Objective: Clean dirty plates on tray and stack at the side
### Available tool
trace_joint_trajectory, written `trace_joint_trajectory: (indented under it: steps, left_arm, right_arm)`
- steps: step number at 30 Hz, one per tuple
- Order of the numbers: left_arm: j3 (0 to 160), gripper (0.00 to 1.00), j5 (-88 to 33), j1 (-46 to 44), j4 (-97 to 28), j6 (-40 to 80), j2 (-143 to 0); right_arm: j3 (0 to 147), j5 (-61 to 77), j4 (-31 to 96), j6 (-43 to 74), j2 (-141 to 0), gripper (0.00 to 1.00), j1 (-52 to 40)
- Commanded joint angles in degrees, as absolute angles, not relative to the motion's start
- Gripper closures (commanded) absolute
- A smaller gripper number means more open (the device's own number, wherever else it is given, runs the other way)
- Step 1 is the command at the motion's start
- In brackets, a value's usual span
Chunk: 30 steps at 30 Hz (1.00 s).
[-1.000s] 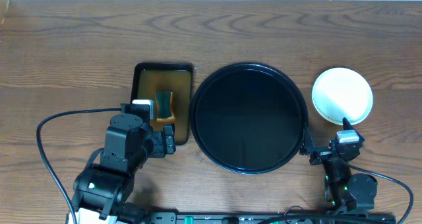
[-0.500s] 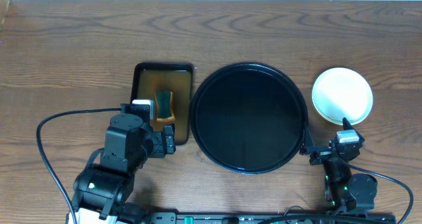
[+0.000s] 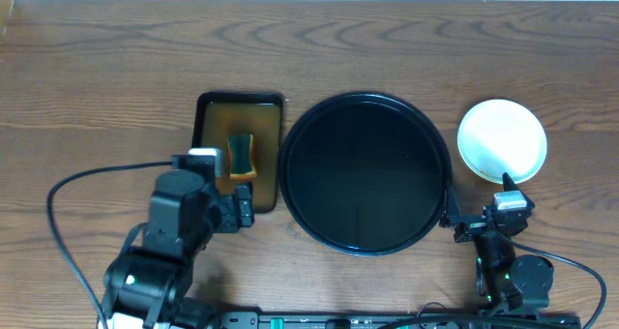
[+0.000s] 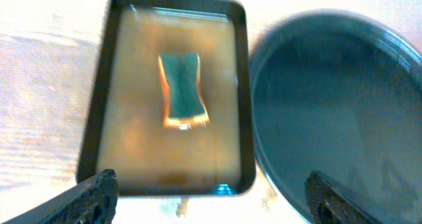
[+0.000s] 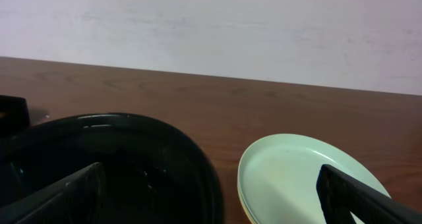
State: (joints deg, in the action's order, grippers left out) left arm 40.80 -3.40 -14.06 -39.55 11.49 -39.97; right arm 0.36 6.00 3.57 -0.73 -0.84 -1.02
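The plates [image 3: 501, 140] sit in one stack on the bare wood right of the black tray [image 3: 365, 172]; the top one is pale and unmarked. The stack also shows in the right wrist view [image 5: 310, 178], with a yellow rim under the top plate. The tray holds nothing. My left gripper [image 4: 211, 201] is open and empty, just in front of the brown tray [image 4: 175, 92]. My right gripper [image 5: 217, 197] is open and empty, low at the front right, between the black tray [image 5: 119, 158] and the stack.
The small rectangular brown tray [image 3: 239, 150] left of the black tray holds brownish liquid and a green and yellow sponge [image 3: 240, 156]. The sponge [image 4: 181, 89] lies in its middle in the left wrist view. A black cable [image 3: 77, 174] loops at the front left.
The left arm has drawn back slightly toward the front left. Nothing else has moved.
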Motion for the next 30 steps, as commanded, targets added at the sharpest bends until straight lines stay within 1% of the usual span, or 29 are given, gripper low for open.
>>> trace_joint_trajectory:
  steps: [1,6,15,21,25,27,29,30]
  left_arm:
    - [36.7,0.08,-3.5,-9.5,-35.8,10.2,-35.1]
    - [26.2,0.09,-4.4,-3.9,-25.5,10.1,-25.5]
    - [8.9,0.08,-4.5,-0.1,-8.9,8.8,-7.5]
    - [0.3,0.08,-4.6,0.6,4.2,5.5,-0.3]
    - [0.2,0.08,-5.7,0.6,4.6,-1.8,-0.1]
    - [0.2,0.09,-5.6,0.6,1.7,-1.9,-0.1]
    - [0.2,0.09,-5.7,0.6,-4.1,-1.7,-0.1]
    - [0.3,0.08,-5.6,0.6,-3.6,-1.6,-0.1]
  right_arm:
    - [0.3,6.2,3.7,-1.8,-0.6,0.01,-1.5]
    - [0.3,6.2,3.7,-1.8,-0.6,0.01,-1.5]
    - [0.3,6.2,3.7,-1.8,-0.6,0.01,-1.5]
    - [0.3,6.2,3.7,-1.8,-0.6,0.01,-1.5]
    - [0.3,6.2,3.7,-1.8,-0.6,0.01,-1.5]
    - [0.3,6.2,3.7,-1.8,-0.6,0.01,-1.5]
    - [0.3,6.2,3.7,-1.8,-0.6,0.01,-1.5]
    - [0.3,6.2,3.7,-1.8,-0.6,0.01,-1.5]
